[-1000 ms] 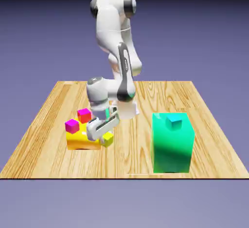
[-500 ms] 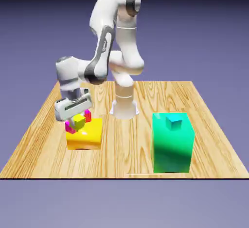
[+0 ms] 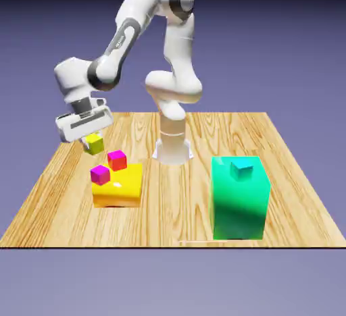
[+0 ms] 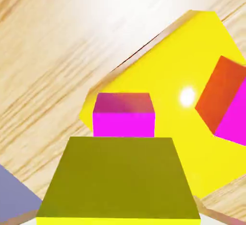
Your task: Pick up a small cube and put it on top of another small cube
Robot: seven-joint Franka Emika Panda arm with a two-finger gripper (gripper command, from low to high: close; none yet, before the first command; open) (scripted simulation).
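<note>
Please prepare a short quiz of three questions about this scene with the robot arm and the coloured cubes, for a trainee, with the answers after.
1. Multiple choice: What does the gripper hold?
a) the cyan cube
b) the small yellow cube
c) the red cube

2. True or false: The magenta cube rests on the green block.

3. Fill in: In the exterior view, the large green block stands to the ____ of the flat yellow-orange block.

Key: 1 b; 2 false, it is on the flat yellow-orange block; 3 right.
</note>
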